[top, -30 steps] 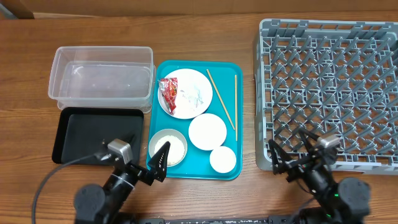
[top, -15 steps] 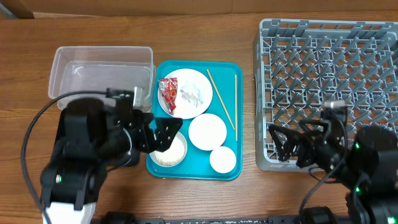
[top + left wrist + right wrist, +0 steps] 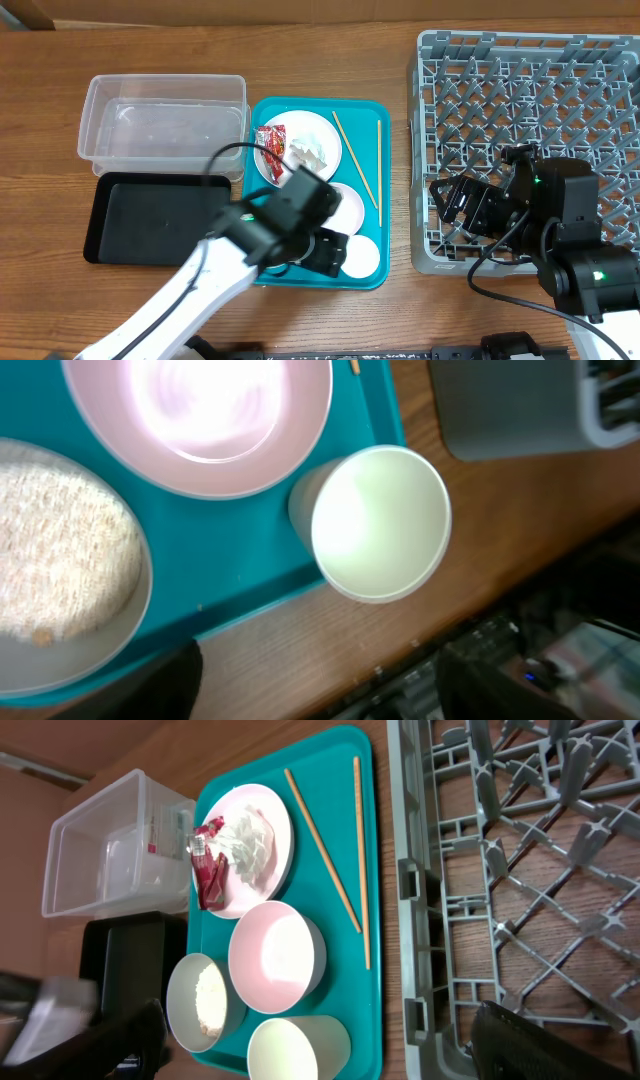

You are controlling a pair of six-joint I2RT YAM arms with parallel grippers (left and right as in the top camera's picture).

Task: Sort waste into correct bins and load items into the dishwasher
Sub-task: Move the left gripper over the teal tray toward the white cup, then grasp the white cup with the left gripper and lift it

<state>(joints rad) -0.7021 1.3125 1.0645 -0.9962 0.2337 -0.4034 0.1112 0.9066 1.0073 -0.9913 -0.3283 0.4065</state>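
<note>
On the teal tray (image 3: 372,110), the large plate (image 3: 320,128) holds the red wrapper (image 3: 271,147) and white tissue (image 3: 309,153). Two chopsticks (image 3: 356,160) lie beside it. My left gripper (image 3: 326,252) hovers open over the tray's front, beside the small cup (image 3: 360,257) and partly covering the pink bowl (image 3: 345,205). The left wrist view shows the bowl (image 3: 200,410), the cup (image 3: 380,525) and the dish of rice (image 3: 60,560). My right gripper (image 3: 452,205) is open and empty over the front left corner of the grey dish rack (image 3: 530,110).
The clear tub (image 3: 165,120) and black tray (image 3: 140,215) sit left of the teal tray. The right wrist view shows the tub (image 3: 110,860), black tray (image 3: 120,960), cup (image 3: 295,1048) and rack (image 3: 520,870). My left arm crosses the table's front left.
The left gripper has come down. The left arm swung right over the tray's front, covering the rice dish. The right gripper moved over the rack's front left corner.
</note>
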